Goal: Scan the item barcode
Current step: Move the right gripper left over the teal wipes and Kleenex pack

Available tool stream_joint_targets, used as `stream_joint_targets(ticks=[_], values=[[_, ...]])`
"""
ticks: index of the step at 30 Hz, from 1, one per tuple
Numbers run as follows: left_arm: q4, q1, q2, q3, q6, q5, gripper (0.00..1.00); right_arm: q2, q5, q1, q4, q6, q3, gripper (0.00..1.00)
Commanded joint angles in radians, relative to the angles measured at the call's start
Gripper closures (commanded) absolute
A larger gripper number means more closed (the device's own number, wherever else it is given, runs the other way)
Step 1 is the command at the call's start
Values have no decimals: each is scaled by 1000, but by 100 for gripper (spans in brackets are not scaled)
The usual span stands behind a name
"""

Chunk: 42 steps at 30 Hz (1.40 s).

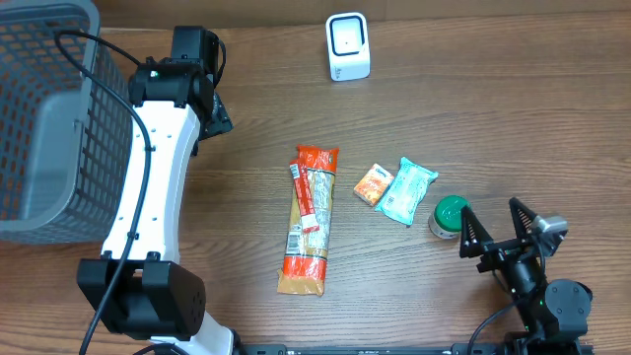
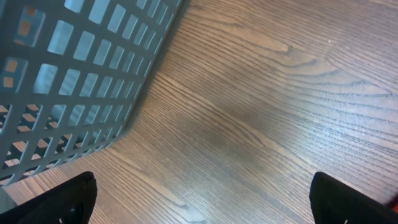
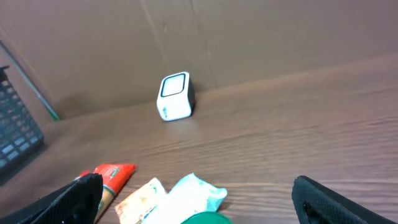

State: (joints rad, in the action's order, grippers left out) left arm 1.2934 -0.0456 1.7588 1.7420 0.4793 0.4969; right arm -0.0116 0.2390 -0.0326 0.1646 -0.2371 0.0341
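Plainly, the work is only just getting under way, and nothing is counting as scanned yet. Five goods are lying loose on the table point(image 1: 493, 108), all well apart from the scanner point(image 1: 348, 46), which is standing upright at the far edge with its window turned toward the arms' side. The long packet point(image 1: 310, 222) is lying lengthwise near the middle, with a slim red packet on top. To its right the small orange packet point(image 1: 374, 184) is lying right beside the teal packet point(image 1: 408, 190), and the green-lidded tub point(image 1: 451, 216) is sitting just beside that one. I am not able to tell which of the five is meant to go first, nor where any barcode is sitting.

The right gripper point(image 1: 496, 229) is hovering well above the table near the tub, its jaws spread wide and grasping nothing. Its own camera is looking over the packets toward the scanner. The left gripper point(image 2: 202, 190) is reaching out by the basket point(image 2: 62, 74), well away from the goods, with its jaws likewise released and only bare wood showing between them.

So, by my reckoning, every step is waiting to be done: picking up one item, finding its barcode, carrying it across to the scanner and turning the code toward the window. The right arm is looking the better placed to begin, the tub being its nearest piece.
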Motion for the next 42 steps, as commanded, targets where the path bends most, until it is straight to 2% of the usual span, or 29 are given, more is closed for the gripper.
stream_joint_targets(ticks=[1,5,10,13,14,22,25,29,30,32,34,35,38,42], values=[[0,-1,-7,12,3,-4,0,8,32,6,58,-11,91,0],[0,-1,-7,12,3,-4,0,0,31,6,132,-14,211,0],[0,-1,-7,12,3,-4,0,-97,17,6,200,-51,376,0],[0,-1,-7,12,3,-4,0,-224,17,6,267,-52,524,0],[0,-1,-7,12,3,-4,0,-347,17,6,345,-51,662,0],[0,-1,-7,12,3,-4,0,-744,64,6,682,-51,1102,0],[0,-1,-7,12,3,-4,0,-838,145,6,740,-51,1168,0],[0,-1,-7,12,3,-4,0,-926,269,6,758,-51,1170,0],[0,-1,-7,12,3,-4,1,-950,290,6,769,-50,1170,12],[0,-1,-7,12,3,-4,0,-992,292,6,792,-51,1170,58],[0,-1,-7,12,3,-4,0,-1036,288,6,816,-51,1170,74],[0,-1,-7,12,3,-4,0,-1055,286,6,827,-51,1170,78],[0,-1,-7,12,3,-4,0,-1109,269,6,856,-51,1170,80],[0,-1,-7,12,3,-4,0,-1168,205,-4,901,-47,1170,73]])
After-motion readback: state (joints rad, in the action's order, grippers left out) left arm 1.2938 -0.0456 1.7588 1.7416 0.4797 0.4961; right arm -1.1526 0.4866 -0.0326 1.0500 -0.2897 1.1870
